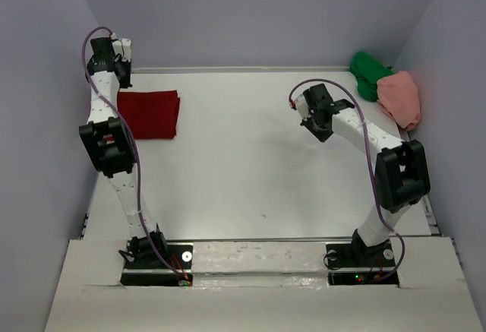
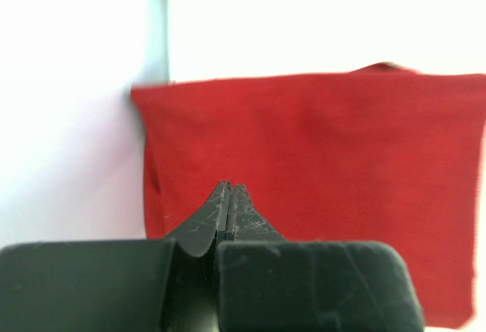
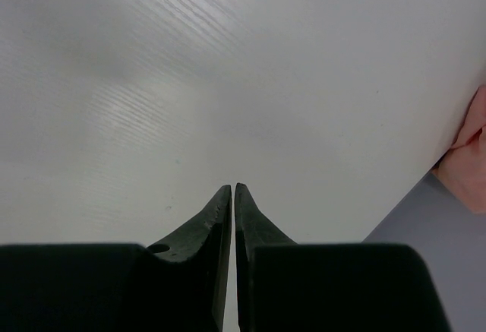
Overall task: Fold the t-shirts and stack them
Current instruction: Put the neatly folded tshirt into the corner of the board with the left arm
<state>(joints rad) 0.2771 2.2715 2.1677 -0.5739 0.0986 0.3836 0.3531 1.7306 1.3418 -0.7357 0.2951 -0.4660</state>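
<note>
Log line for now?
dark red fabric t-shirt: folded, left | bright green t-shirt, salmon pink t-shirt: bunched, right | left gripper: shut | right gripper: shut

Dark red t-shirt (image 2: pixel 319 165): soft matt cloth — fine weave.
Desk (image 3: pixel 228 81): white, smooth, faintly streaked sheen.
Left tool (image 2: pixel 229 189): black, matt, scuffed — plastic, probably.
Pink t-shirt (image 1: pixel 400 96): matt cloth, soft-looking.
</note>
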